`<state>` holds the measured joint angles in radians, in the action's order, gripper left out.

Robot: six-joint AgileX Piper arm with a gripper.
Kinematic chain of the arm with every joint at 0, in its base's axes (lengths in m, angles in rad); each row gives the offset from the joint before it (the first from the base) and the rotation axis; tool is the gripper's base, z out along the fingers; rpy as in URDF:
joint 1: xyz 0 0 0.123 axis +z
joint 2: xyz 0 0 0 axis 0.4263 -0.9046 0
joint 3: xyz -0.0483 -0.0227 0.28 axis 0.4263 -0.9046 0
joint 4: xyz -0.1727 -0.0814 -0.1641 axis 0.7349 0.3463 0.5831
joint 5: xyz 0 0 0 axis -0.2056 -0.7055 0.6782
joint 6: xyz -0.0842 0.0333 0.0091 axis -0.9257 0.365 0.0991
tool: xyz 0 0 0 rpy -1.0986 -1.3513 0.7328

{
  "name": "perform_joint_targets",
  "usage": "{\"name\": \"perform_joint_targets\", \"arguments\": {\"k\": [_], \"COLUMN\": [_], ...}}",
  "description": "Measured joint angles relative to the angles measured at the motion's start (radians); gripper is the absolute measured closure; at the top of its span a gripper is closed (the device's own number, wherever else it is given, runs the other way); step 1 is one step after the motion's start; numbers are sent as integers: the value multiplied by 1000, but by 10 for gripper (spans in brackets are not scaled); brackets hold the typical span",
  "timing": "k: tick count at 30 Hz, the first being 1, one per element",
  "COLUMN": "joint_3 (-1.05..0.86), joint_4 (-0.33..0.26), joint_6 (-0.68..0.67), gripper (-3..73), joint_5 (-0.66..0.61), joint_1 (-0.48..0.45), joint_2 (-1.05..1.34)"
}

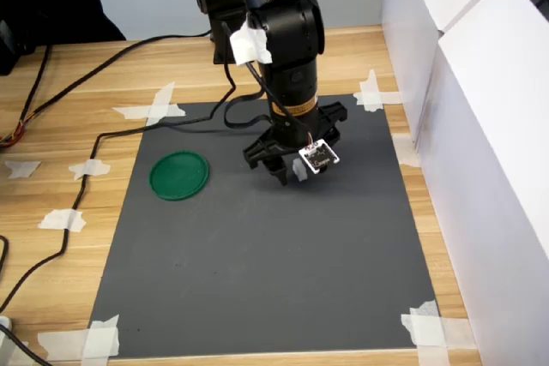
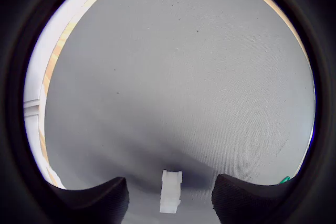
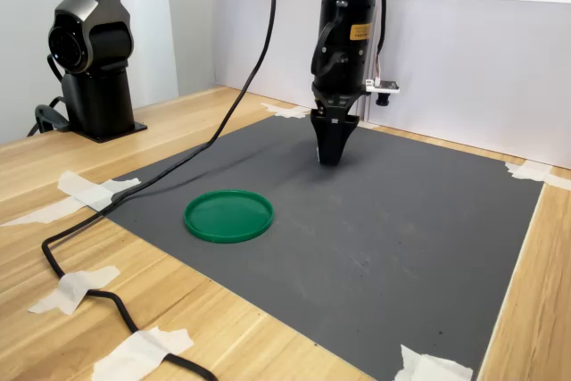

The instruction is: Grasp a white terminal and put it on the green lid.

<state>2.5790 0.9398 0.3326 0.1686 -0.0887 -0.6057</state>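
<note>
- Both exterior views are evenly and brightly lit, with soft light and no hard shadows.
- In the first exterior view the white wall at the right of the frame is close to washed out; the dark mat shows flat grey with little glare.
- In the second exterior view the tabletop carries a mild sheen, and a faint shadow lies on the mat under the tool.
- The wrist view is a fisheye: a thick black ring fills its corners and straight edges bend near the rim.
- There the white terminal and the tool's tips are slightly soft, with a soft shadow spreading over the mat around them.
</note>
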Motion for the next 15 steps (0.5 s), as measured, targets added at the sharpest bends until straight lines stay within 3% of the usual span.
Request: {"name": "perform_joint_targets", "arguments": {"k": [10, 15], "joint_3": [0, 0], "joint_4": [0, 0], "joint_6": [3, 5], "gripper": [23, 99], "joint_5": [-9, -15], "joint_1": [0, 0], "joint_2": [-2, -3]}}
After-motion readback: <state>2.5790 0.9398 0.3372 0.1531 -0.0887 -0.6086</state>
